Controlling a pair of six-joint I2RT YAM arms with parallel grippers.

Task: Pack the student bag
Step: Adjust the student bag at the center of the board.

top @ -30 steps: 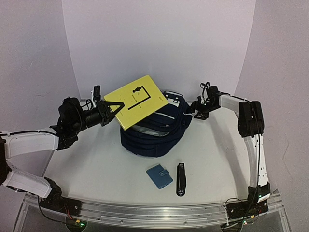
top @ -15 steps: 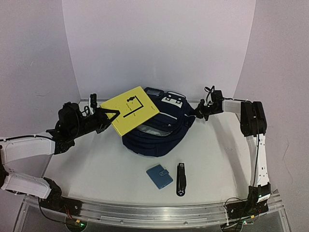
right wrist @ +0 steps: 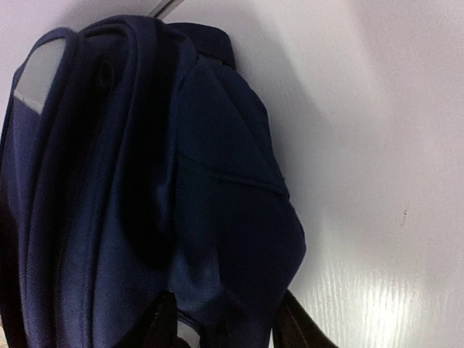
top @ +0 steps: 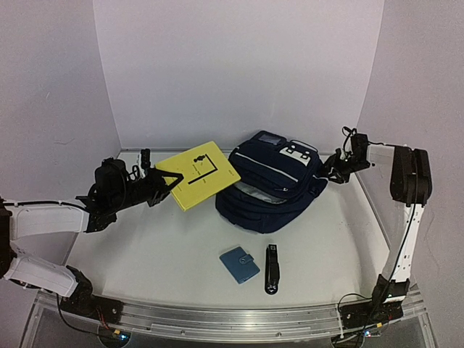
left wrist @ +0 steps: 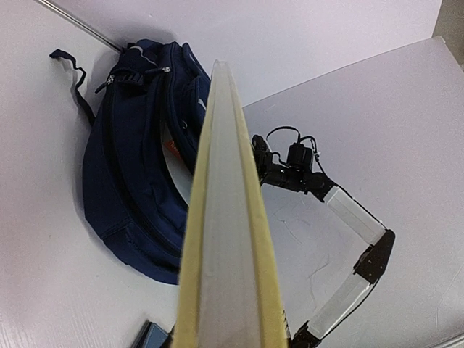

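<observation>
The student bag point(top: 272, 183), dark navy with white stripes and patches, lies at the back middle of the table. My left gripper point(top: 161, 179) is shut on the left edge of a yellow book point(top: 199, 174) and holds it tilted above the table, its right corner next to the bag. In the left wrist view the book point(left wrist: 228, 239) shows edge-on and hides the fingers, with the bag point(left wrist: 138, 159) behind it. My right gripper point(top: 331, 170) is at the bag's right side. In the right wrist view its fingers point(right wrist: 161, 322) are open at the bag's fabric point(right wrist: 217, 217).
A small light-blue snap wallet point(top: 239, 264) and a long black object point(top: 272, 268) lie near the front middle of the table. White walls enclose the table on the left, back and right. A metal rail runs along the near edge.
</observation>
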